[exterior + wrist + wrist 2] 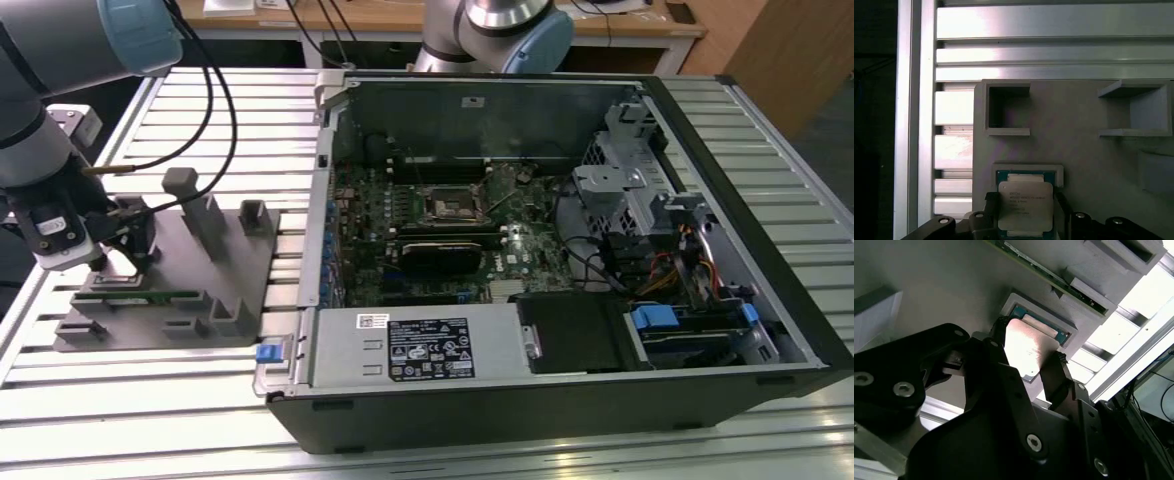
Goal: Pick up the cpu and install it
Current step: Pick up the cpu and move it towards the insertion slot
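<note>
The cpu [1025, 207] is a small square chip with a pale silvery top. It lies at its shallow recess in the grey plastic holder [1079, 145]. In both wrist views the black fingers press on two opposite edges of the chip, so my gripper [1026, 200] is shut on it. The second wrist view shows the cpu [1026, 347] between the fingertips [1000, 326] of the gripper [1029, 342]. In the exterior view my gripper [114, 265] stands low over the holder [200, 300] at the exterior view's left. The black socket frame [451, 205] sits on the motherboard inside the open computer case [561, 400].
A thin green memory stick [140, 297] lies in the holder beside my gripper, and upright grey posts [200, 215] rise behind it. Black cables [214, 110] hang from the arm. A second arm's base [501, 30] stands behind the case. The table is of slatted aluminium [134, 400].
</note>
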Available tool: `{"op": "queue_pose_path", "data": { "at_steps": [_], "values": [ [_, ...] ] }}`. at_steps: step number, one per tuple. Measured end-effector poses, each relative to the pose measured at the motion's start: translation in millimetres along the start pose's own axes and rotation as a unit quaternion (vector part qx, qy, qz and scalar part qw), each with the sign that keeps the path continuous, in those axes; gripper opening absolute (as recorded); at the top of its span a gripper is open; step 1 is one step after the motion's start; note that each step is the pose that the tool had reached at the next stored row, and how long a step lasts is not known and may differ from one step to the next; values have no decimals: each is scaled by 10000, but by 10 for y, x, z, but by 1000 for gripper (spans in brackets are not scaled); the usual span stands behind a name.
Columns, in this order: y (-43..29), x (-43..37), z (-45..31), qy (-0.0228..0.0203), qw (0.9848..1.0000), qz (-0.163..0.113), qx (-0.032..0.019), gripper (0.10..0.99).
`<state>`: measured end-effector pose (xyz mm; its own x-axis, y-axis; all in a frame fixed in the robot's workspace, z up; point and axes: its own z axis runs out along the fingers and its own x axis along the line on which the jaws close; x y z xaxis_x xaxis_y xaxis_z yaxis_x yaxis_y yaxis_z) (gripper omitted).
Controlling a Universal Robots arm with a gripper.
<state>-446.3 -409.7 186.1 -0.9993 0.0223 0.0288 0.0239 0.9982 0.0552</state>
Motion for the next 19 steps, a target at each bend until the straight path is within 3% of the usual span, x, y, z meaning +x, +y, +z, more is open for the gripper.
{"op": "queue_pose_path", "data": {
  "at_steps": [9,11,12,14,19],
  "values": [
    [0,-1,0,-1,10000,0,0,529],
    [0,-2,1,-1,10000,0,0,541],
    [0,-2,0,0,10000,0,1,604],
    [0,-2,-1,-2,10000,0,11,604],
    [-1,17,-1,-54,10000,-4,45,604]
  ]
}}
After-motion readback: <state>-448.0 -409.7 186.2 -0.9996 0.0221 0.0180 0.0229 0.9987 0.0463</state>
